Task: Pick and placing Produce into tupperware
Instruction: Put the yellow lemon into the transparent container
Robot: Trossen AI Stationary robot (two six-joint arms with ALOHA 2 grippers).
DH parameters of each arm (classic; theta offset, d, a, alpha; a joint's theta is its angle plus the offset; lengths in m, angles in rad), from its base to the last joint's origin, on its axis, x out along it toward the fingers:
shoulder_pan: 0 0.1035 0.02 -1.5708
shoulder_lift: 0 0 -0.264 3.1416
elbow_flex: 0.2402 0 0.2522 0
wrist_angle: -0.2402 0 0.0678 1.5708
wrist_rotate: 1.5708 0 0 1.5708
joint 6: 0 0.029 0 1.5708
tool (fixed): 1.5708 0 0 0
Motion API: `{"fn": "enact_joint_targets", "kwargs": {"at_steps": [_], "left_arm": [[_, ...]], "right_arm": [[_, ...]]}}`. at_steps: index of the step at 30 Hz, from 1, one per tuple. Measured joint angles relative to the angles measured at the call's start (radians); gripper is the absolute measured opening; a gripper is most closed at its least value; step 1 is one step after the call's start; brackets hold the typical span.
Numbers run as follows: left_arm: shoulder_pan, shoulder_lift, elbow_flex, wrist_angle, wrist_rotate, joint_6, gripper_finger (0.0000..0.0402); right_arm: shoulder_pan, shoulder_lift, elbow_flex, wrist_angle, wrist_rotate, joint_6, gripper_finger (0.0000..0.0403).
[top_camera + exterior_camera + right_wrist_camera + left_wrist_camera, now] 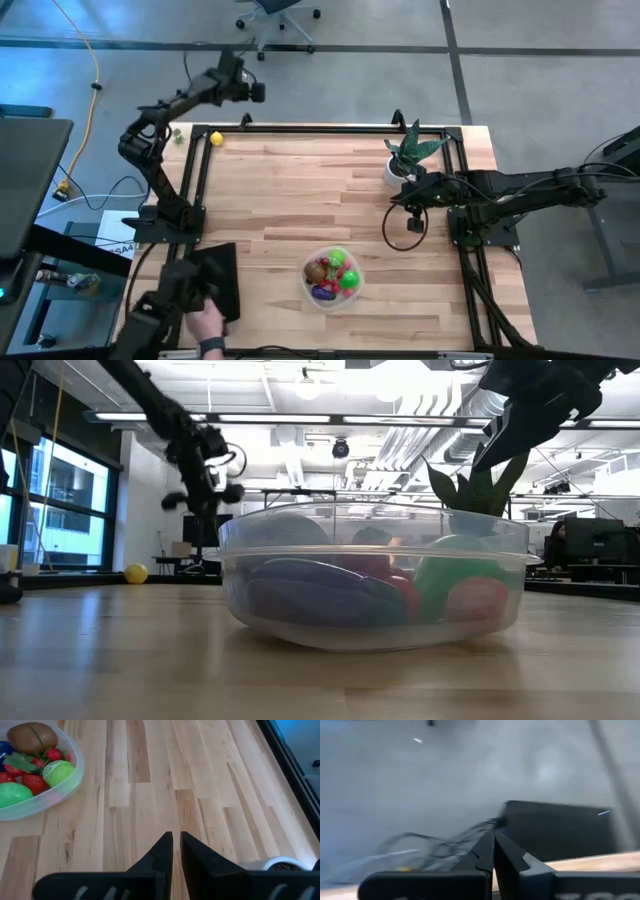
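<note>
You get bright, even overhead light on the tabletop point(300, 190); ceiling fixtures glare in the low view, and the left wrist view is heavily smeared by motion blur.

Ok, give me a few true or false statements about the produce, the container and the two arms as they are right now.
1. The tupperware holds several produce pieces. True.
2. A yellow piece lies on the table outside the container, near the far left corner. True.
3. The right tool grips a red strawberry. False: it is shut on nothing, above bare wood.
4. The left tool is down inside the container. False: it is raised at the table's far left edge, shut and empty.
5. The potted plant stands inside the tupperware. False: it stands apart, near the far right.
</note>
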Motion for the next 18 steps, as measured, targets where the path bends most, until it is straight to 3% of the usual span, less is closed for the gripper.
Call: {"fn": "enact_joint_targets", "kwargs": {"at_steps": [7, 11, 16, 18], "left_arm": [[0.032, 0.098, 0.409, -0.612, -0.249, 0.273, 0.0], [0.034, 0.187, 0.599, -0.838, -0.355, 0.367, 0.0], [0.033, 0.319, 0.732, -1.121, -0.438, 0.412, 0.0], [0.034, 0.356, 0.721, -1.113, -0.437, 0.453, 0.0]], "right_arm": [[0.0, 0.0, 0.0, 0.001, 0.0, 0.0, 0.0026], [0.0, 0.0, 0.0, 0.001, 0.0, 0.0, 0.0026], [0.0, 0.0, 0.0, 0.001, 0.0, 0.0, 0.0026], [0.0, 0.0, 0.0, 0.001, 0.0, 0.0, 0.0026]]}}
